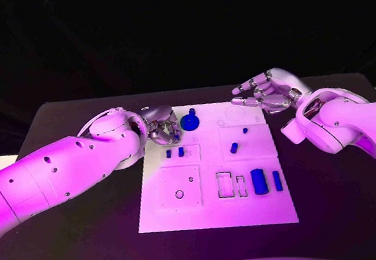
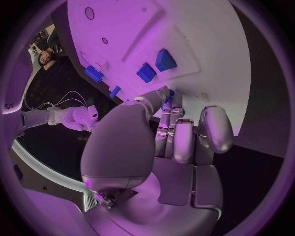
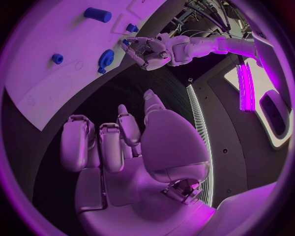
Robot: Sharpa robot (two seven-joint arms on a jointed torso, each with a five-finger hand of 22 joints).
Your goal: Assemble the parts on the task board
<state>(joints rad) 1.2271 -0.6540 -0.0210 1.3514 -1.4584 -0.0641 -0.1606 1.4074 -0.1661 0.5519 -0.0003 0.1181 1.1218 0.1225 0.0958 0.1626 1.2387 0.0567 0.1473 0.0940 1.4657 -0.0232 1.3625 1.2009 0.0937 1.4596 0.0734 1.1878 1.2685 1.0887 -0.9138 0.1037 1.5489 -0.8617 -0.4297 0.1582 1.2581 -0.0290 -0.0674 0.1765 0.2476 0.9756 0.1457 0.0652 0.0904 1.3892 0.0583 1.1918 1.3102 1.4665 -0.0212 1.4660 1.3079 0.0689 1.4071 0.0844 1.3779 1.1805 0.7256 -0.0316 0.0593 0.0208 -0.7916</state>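
Nearest to us, the white task board [image 1: 220, 212] lies flat in the middle of the black table [image 1: 82, 254]. Along its near part we see a square panel with a small ring-shaped opening [image 1: 179, 195], and to the robot's right of it a row of narrow rectangular slots [image 1: 225, 184]. Two of those slots stand open; beside them a blue block [image 1: 258, 181] and a thinner blue bar [image 1: 277, 180] lie flat, close together but apart.

Further up the board, a small blue peg [image 1: 234, 149] stands near the middle, and another tiny blue piece [image 1: 243, 130] sits just beyond it. Toward the robot's left edge of the board, two small blue pieces [image 1: 176, 152] lie side by side.

At the far end, a blue gear-like disc [image 1: 190, 122] lies flat beside the left hand [image 1: 161, 129]. From the left wrist view, that hand's fingertips [image 2: 167, 98] touch something blue at the board; we cannot tell whether it grasps it or only touches it.

The right hand [image 1: 267, 91] hovers above the table just past the board's far right corner, fingers curled loosely and apart, holding nothing. In the right wrist view its fingers [image 3: 101, 142] are likewise spread with nothing in them.
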